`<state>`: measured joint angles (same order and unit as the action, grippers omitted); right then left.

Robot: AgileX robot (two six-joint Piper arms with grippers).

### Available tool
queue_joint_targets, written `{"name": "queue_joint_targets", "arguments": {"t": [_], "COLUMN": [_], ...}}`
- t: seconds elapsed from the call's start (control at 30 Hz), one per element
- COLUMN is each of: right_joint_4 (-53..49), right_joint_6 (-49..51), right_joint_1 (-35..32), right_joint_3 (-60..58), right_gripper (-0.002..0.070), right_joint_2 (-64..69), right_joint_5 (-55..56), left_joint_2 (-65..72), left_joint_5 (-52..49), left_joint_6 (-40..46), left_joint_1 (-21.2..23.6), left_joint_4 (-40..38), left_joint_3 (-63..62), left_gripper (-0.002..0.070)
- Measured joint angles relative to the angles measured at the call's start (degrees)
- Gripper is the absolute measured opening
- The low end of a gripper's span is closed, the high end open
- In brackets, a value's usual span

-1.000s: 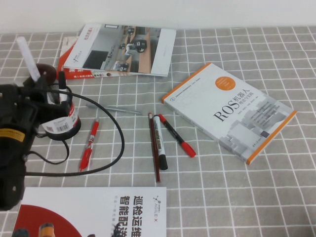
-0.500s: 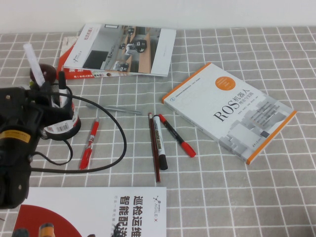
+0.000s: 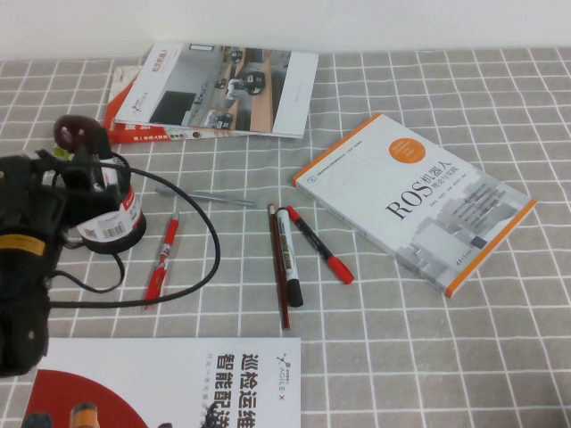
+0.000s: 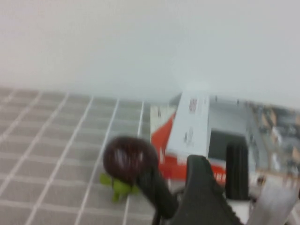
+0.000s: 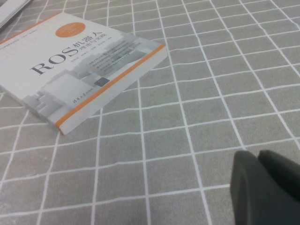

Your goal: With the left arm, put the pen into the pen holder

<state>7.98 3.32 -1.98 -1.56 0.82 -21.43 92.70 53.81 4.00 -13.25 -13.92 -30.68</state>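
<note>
A grey checked cloth covers the desk [image 3: 428,357], and clutter rings the pen holder [image 3: 114,223], a small black mesh cup with a white-and-red barcode label: a dark red-brown rounded object [image 3: 75,135] just behind it, a stack of magazines [image 3: 214,89] further back, a red pen [image 3: 161,263] lying beside it, and a loose black cable [image 3: 201,267] looping over that pen. Further right lie a thin dark red pencil-like stick [image 3: 278,267], a white marker with a black cap [image 3: 288,257], another red pen [image 3: 321,247] and an orange-edged ROS book [image 3: 415,201]; a red-and-white booklet [image 3: 169,383] sits at the near edge. The left tool [image 3: 85,169] hovers right over the holder's mouth and hides the rim; its fingers [image 4: 236,171] look spread with nothing between them. The white pen that stuck up above this tool a second ago no longer shows, so it has dropped out of sight, apparently inside the holder. The right tool [image 5: 267,187] hangs over bare cloth near the book, its blunt dark fingers pressed together
</note>
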Motion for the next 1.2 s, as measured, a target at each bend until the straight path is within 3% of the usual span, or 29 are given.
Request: {"name": "queue_joint_targets", "arguments": {"t": [0.1,0.17,0.23,0.33,0.43,0.73,0.97,1.2], "right_joint_4": [0.00,0.00,0.00,0.00,0.00,0.00,0.00,0.00], "right_joint_6": [0.00,0.00,0.00,0.00,0.00,0.00,0.00,0.00], "right_joint_1": [0.00,0.00,0.00,0.00,0.00,0.00,0.00,0.00], "right_joint_3": [0.00,0.00,0.00,0.00,0.00,0.00,0.00,0.00], "right_gripper": [-0.0015,-0.0015,-0.0015,-0.0015,-0.0015,-0.0015,-0.0015,-0.0015], "right_joint_2": [0.00,0.00,0.00,0.00,0.00,0.00,0.00,0.00], "right_joint_5": [0.00,0.00,0.00,0.00,0.00,0.00,0.00,0.00], "left_joint_2": [-4.07,-9.72,-15.53,-26.23,-36.26,-61.47,-72.65,-73.38], "left_joint_5": [-1.28,-4.98,-11.00,-23.38,-36.78,-65.04,-77.48,-82.76], "left_joint_6": [0.68,0.82,0.82,0.90,1.66,3.94,3.94,2.28], "left_joint_1": [0.00,0.00,0.00,0.00,0.00,0.00,0.00,0.00], "left_joint_4": [-0.51,-0.50,-0.63,-0.76,-0.76,-0.50,-0.30,3.67], "left_joint_3": [0.83,1.68,2.22,2.33,2.46,2.78,2.78,2.82], "left_gripper": [0.0372,0.0333,0.0258,0.0090,0.0023,-0.0001,-0.0002,-0.0003]}}
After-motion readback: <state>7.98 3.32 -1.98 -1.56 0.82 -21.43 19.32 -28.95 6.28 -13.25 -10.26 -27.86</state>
